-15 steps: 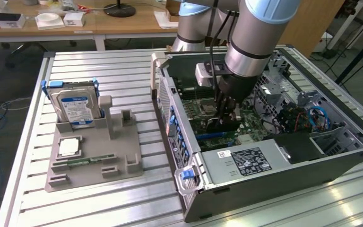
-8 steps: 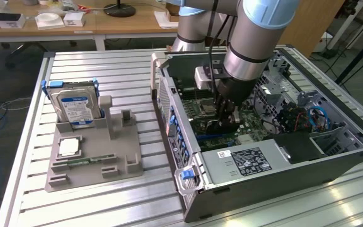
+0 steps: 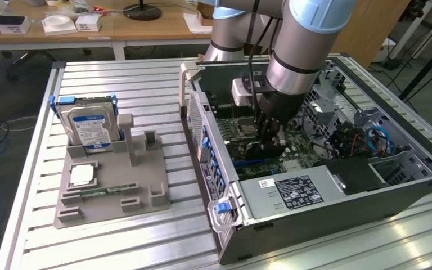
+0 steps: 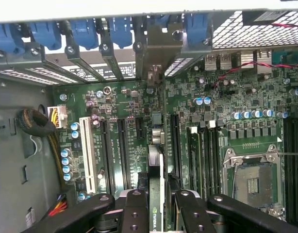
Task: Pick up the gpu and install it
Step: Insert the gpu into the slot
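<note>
My gripper (image 4: 159,196) is clamped on the gpu (image 4: 156,167), which stands edge-on between my jaws, right over the motherboard (image 4: 222,97) and its slots.

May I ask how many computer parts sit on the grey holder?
3: a silver hard drive upright at the far end, a silver square chip in the middle, a narrow green memory stick nearest the camera. Others may be hidden.
</note>
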Available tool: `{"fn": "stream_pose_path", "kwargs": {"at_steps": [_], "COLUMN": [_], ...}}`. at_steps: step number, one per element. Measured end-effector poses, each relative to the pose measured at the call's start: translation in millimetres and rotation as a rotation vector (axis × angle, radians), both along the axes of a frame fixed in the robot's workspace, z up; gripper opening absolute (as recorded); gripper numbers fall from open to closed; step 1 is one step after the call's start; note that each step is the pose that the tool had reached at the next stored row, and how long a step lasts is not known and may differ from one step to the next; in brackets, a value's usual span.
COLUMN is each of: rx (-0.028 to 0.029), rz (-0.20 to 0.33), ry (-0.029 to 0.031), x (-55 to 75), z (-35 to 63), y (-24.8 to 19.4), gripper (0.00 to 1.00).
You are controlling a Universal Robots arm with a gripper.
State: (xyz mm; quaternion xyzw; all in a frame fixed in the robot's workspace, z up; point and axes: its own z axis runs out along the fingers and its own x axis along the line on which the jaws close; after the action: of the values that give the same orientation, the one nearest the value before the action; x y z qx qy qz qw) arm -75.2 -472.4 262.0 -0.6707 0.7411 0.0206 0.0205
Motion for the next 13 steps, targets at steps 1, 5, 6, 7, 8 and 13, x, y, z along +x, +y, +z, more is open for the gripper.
{"fn": "stream_pose_path", "kwargs": {"at_steps": [1, 5, 6, 7, 8, 13], "rx": [0.0, 0.0002, 0.0006, 0.0014, 0.0016, 0.0016], "rz": [0.006, 0.016, 0.017, 0.022, 0.029, 0.039], "ry": [0.0001, 0.0003, 0.0003, 0.0001, 0.0, 0.0001], "x": [-0.1, 0.4, 1.0, 1.5, 1.6, 1.9], "z": [0.0, 0.0, 0.0, -0.1, -0.4, -1.5], "y": [0.6, 2.3, 2.5, 2.6, 2.9, 3.4], "gripper": [0.26, 0.26, 0.26, 0.26, 0.26, 0.26]}}
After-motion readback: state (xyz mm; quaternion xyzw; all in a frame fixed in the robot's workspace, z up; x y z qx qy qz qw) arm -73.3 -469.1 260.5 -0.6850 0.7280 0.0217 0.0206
